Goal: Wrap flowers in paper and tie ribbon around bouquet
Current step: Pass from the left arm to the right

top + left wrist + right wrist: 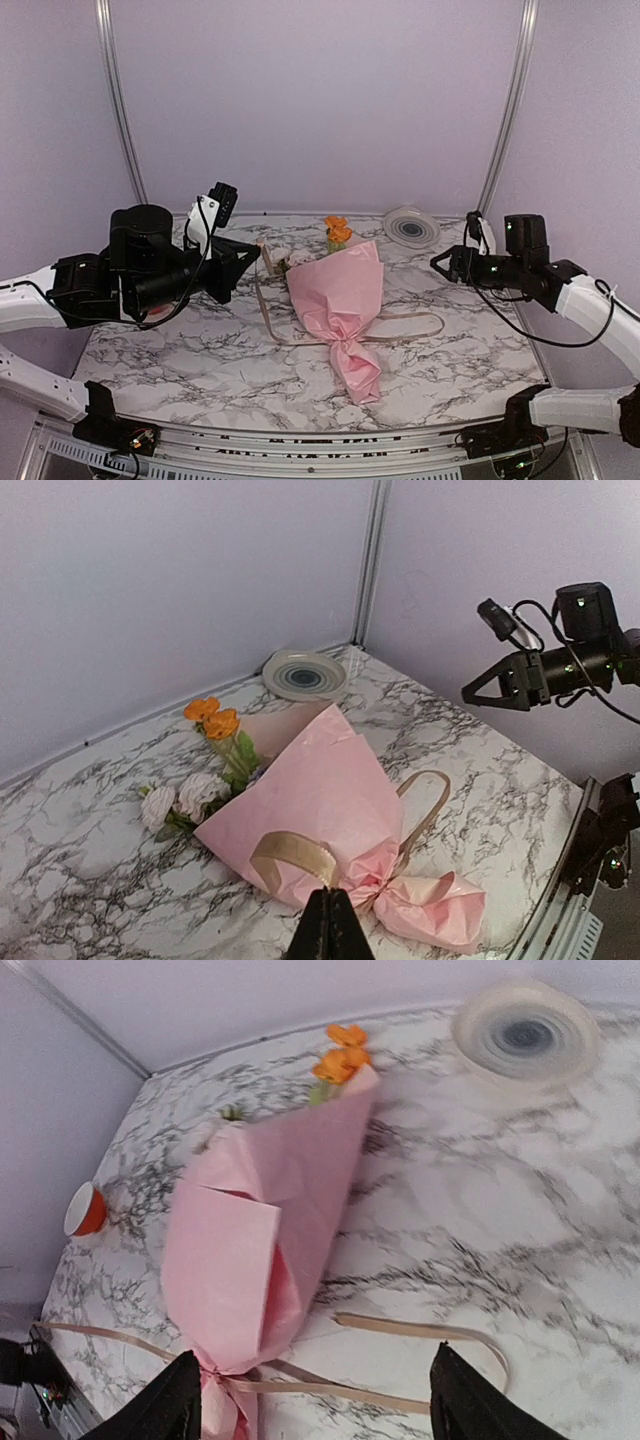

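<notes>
Your bouquet [335, 295] lies flat near the middle of the marble table [170, 350], between the two grippers and touching neither. Its long axis runs from the back of the table toward the near edge, leaning a little to your right as it comes nearer. The wide end faces the back wall, with the orange bloom [337, 231] poking out there and the pale roses [190, 795] spilling out on the left side. The twisted tail of the paper [440, 910] points at the near edge. The ribbon [425, 318] circles the narrow neck just above that tail. One loop trails out flat to the right, and the other strand runs left and lifts off the table. Your left gripper [256, 254] hovers just left of the flower end, its fingers [328, 925] pressed together and pinching that raised strand at their tips. Your right gripper [438, 262] hangs above the table well to the right of the bouquet, pointing toward it. Its fingers [180, 1400] are spread wide with nothing between them. From its wrist view the bouquet's neck and the ribbon lie below and ahead of the gap.
</notes>
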`<state>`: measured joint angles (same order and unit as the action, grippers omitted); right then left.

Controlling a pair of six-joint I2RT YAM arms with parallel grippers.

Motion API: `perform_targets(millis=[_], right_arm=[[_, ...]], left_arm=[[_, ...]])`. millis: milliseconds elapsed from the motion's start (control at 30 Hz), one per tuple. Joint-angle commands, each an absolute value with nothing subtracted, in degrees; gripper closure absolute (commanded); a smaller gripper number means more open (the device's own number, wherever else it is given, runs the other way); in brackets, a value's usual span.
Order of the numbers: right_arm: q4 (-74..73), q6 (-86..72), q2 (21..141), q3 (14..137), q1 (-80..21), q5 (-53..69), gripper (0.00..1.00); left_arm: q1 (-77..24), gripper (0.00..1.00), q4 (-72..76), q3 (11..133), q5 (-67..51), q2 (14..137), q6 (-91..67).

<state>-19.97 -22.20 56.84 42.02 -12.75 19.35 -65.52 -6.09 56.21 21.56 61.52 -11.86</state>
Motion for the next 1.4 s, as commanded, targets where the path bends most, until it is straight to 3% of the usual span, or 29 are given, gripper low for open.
perform_targets(millis=[0, 100, 200, 367, 567, 633, 733, 933, 1133, 1233, 1367], right_arm=[[-9.36, -11.23, 62.28, 47.72, -28.17, 31.14, 0.25], [0.10, -4.41, 69.87, 51.00, -38.59, 39.51, 0.25], [-1.25, 5.32, 79.61, 58.63, -44.92, 41.39, 0.23], [-0.50, 9.52, 90.79, 64.29, -45.88, 44.36, 0.22], [1.57, 9.56, 95.43, 64.15, -45.96, 52.77, 0.33], [8.03, 5.47, 96.80, 62.01, -46.01, 54.23, 0.41], [6.57, 4.42, 99.71, 62.63, -46.05, 52.73, 0.64], [10.12, 2.16, 98.01, 58.06, -46.05, 52.97, 1.00], [13.09, -0.74, 93.50, 54.27, -46.05, 51.51, 1.00], [13.93, -3.04, 91.68, 52.56, -46.05, 52.04, 1.00], [16.65, -5.80, 89.04, 50.06, -46.05, 52.12, 1.00]], left_arm=[[-67.59, 1.00, 1.05, 61.66, 14.02, 63.13, -2.55], [-68.35, 1.00, 3.10, 63.45, 12.92, 63.89, -1.29], [-68.38, 1.00, 4.70, 64.97, 12.90, 64.59, -0.47], [-68.38, 1.00, 6.76, 65.95, 14.37, 65.22, 1.00], [-68.38, 1.00, 6.76, 67.19, 16.62, 66.79, 2.88], [-68.44, 1.00, 6.31, 67.70, 16.20, 67.33, 3.53], [-68.30, 1.00, 5.60, 67.96, 19.09, 66.89, 4.61], [-68.21, 1.00, 2.90, 67.12, 24.83, 65.30, 4.70], [-62.88, 1.00, -7.04, 59.10, 39.48, 63.27, -9.80], [-59.61, 0.79, -7.50, 48.32, 33.86, 62.69, -18.41], [-61.56, 0.39, 2.15, 36.04, 20.44, 63.19, -18.96]])
